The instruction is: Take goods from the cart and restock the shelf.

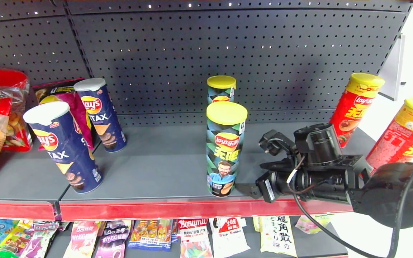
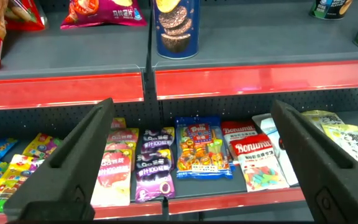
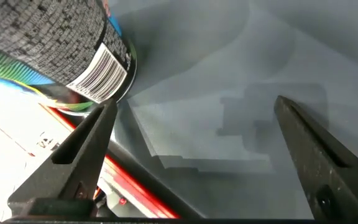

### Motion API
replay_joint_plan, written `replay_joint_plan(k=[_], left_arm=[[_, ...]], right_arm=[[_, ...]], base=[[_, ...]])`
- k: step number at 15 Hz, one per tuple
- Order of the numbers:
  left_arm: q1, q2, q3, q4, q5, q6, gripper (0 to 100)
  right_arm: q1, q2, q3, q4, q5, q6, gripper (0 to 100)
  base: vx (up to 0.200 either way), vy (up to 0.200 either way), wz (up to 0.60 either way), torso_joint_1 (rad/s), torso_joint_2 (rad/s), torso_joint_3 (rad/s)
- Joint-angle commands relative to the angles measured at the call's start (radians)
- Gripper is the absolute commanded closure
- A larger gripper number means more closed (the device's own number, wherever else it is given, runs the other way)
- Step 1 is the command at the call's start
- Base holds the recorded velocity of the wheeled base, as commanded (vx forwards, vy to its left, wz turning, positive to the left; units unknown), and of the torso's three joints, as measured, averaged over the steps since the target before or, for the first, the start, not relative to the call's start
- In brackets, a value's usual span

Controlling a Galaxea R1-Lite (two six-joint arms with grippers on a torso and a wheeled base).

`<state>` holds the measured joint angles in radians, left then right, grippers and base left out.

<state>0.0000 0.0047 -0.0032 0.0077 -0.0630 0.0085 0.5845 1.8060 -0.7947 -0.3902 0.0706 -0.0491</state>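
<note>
Wide-open jaws on right gripper (image 3: 194, 107), gripping nothing; green can (image 1: 225, 150) upright near front edge of shelf (image 1: 156, 168), just outside one finger (image 3: 82, 155), contact unclear. Looks placed and let go. Wide-open, empty jaws on left gripper (image 2: 191, 106) too. Probably left: backing clear, fetching more goods.

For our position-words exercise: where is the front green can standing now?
In the head view, the front green can stands mid-shelf near the red edge, ahead of its twin, just left of the right gripper.
</note>
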Motion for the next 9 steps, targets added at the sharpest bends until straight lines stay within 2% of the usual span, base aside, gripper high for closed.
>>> replay_joint_plan(k=[1,7,9], left_arm=[[0.000,0.001,0.000,0.000,0.000,0.001,0],[0.000,0.001,0.000,0.000,0.000,0.001,0],[0.000,0.000,0.000,0.000,0.000,0.001,0]], right_arm=[[-0.002,0.010,-0.009,-0.010,-0.003,-0.001,0],[-0.003,-0.007,0.017,-0.024,-0.026,-0.008,0],[-0.011,-0.077,0.083,-0.024,-0.026,-0.011,0]], base=[[0.000,0.000,0.00,0.000,0.00,0.000],[0.000,0.000,0.00,0.000,0.00,0.000],[0.000,0.000,0.00,0.000,0.00,0.000]])
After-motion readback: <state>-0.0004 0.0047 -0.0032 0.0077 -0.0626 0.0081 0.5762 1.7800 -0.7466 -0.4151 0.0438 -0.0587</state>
